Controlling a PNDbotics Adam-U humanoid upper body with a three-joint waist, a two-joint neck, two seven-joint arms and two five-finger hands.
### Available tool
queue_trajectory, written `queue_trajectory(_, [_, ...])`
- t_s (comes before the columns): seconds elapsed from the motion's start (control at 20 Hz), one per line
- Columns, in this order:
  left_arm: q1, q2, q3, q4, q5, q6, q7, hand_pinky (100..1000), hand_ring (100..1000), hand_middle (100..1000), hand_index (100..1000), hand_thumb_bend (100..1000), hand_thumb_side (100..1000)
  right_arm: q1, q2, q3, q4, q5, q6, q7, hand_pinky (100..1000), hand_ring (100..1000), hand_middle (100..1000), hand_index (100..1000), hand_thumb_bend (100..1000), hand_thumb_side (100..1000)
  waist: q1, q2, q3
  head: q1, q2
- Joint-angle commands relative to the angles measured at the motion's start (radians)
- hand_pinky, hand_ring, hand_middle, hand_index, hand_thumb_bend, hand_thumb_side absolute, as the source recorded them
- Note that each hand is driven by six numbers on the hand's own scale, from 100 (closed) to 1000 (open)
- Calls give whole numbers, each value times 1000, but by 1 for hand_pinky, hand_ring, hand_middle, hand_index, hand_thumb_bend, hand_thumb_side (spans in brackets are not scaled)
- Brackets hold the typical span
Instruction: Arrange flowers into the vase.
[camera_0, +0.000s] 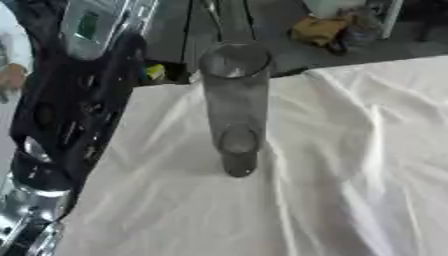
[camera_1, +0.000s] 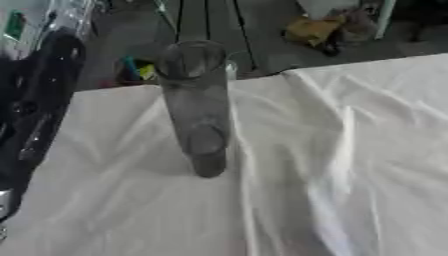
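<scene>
Item: glass vase (camera_0: 234, 107), tall, clear, cylindrical, mouth open and empty. It stands upright on the worktop (camera_0: 350, 165), which is draped in a creased white cloth (camera_1: 350, 150). All places below are given from this vase.

Item: flowers. A stem shows at the top edge of the view, above the vase mouth; nothing sits in the vase and no stem lies on the cloth around it.

Item: robot's left arm (camera_0: 70, 115), black with silver joints, rising along the edge of the picture left of the vase and well apart from it. No hand shows at its end (the arm runs out of frame above and below), so I cannot tell how the left fingers stand. The right hand and its fingers show in no view either.

Item: clutter on the floor beyond the vase, past the far edge of the worktop: something yellow (camera_0: 317, 29) with darker shapes beside it, not clear enough to name.

Judgement on the step in hand: the arranging looks just begun, and a flower already seems to be in hand. To do it well, bring the stem in from directly over the vase mouth, held near upright, and lower it straight. The vase is narrow and tall on a wrinkled cloth, so a sideways knock at the rim could tip it.
</scene>
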Motion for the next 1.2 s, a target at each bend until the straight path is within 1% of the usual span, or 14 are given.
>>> queue_trajectory(0.05, [-24,8,-8,-26,12,9,9,100,100,100,234,195,887,-12,-21,-2,-19,-7,-2,2,666,561,546,772,100,1000,9,-18,-2,4,5])
queue_trajectory(0.3, [-11,4,-24,-55,34,35,41,100,100,100,236,189,895,-12,-20,-3,-19,-7,-1,2,666,561,545,772,100,1000,10,-15,-3,0,7])
queue_trajectory(0.65, [7,8,-42,-79,22,68,68,100,100,100,238,181,901,-12,-19,-4,-19,-7,-2,1,666,561,544,772,100,1000,11,-14,-4,-3,9])
queue_trajectory(1.2, [26,8,-57,-88,27,86,73,100,100,100,241,172,911,-12,-17,-7,-19,-6,-1,0,666,560,543,772,100,1000,8,-6,-4,-4,1])
